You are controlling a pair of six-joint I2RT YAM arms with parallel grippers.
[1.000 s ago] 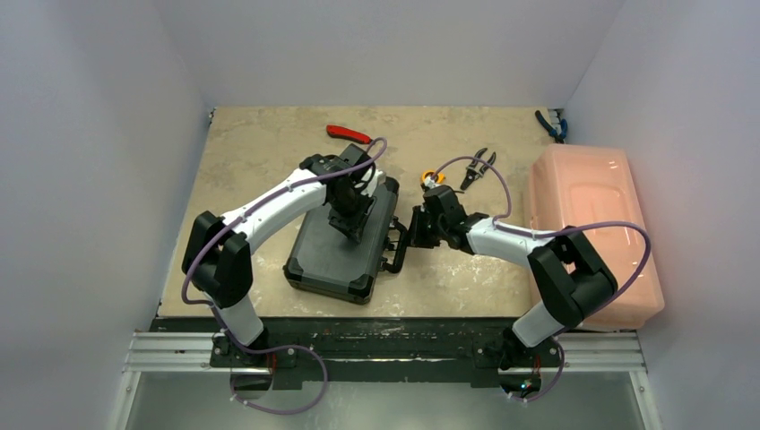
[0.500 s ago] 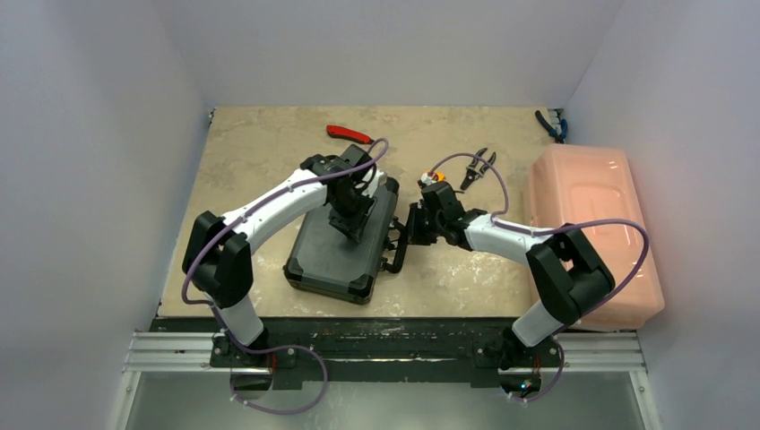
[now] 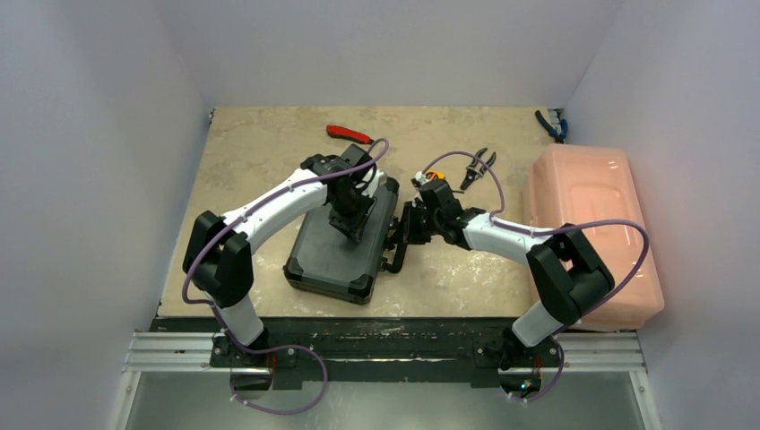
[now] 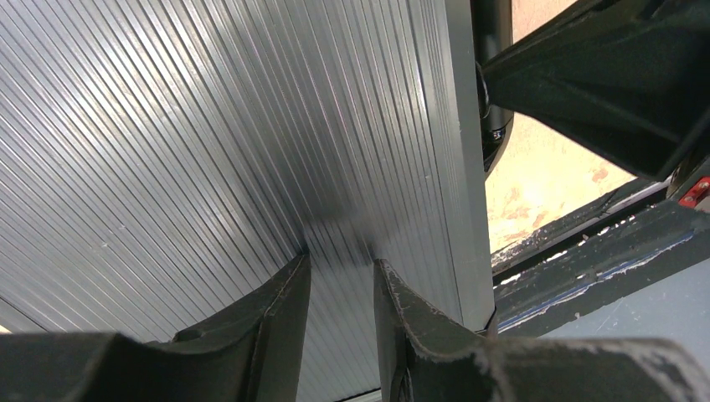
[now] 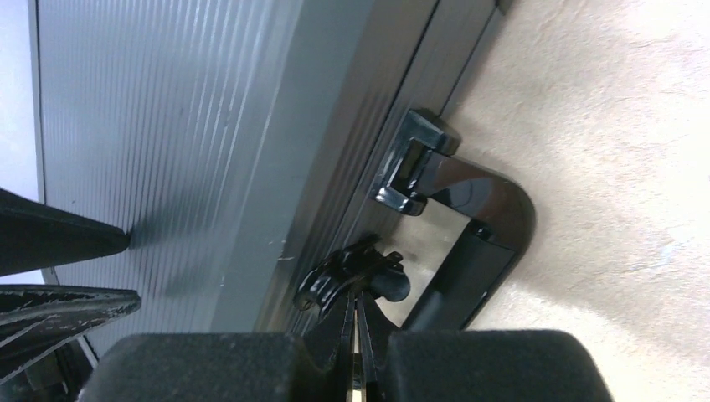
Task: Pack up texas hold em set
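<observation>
Seen from above, the black briefcase (image 3: 330, 258) lies shut and flat on the table (image 3: 260, 152), turned at an angle, just left of centre. The left gripper (image 3: 351, 224) is planted on its lid, and the right gripper (image 3: 408, 231) is set against the handle side. Behind the case a red-handled tool (image 3: 348, 134) is laid. Further right are black pliers (image 3: 478, 166), blue-handled pliers (image 3: 551, 125) at the far corner, and a pink bin (image 3: 591, 233) along the right edge.

Details lost in the overhead view are supplied by the wrist cameras. There the lid looks plain and dark, but in the left wrist view it (image 4: 209, 151) is shown as finely ribbed, grey, with a metallic sheen. The left gripper's fingers are drawn to a narrow slit with nothing between them, and their tips rest on the ribs.

In the right wrist view a glossy black handle (image 5: 494, 243) is seen, moulded as a squared loop and hinged at a bracket on the stepped side rail. A small black latch (image 5: 352, 280) sits just ahead of the fingertips. The right gripper's fingers are pressed together. Whether the latch is pinched cannot be told. The table is shown as mottled beige, like stone.
</observation>
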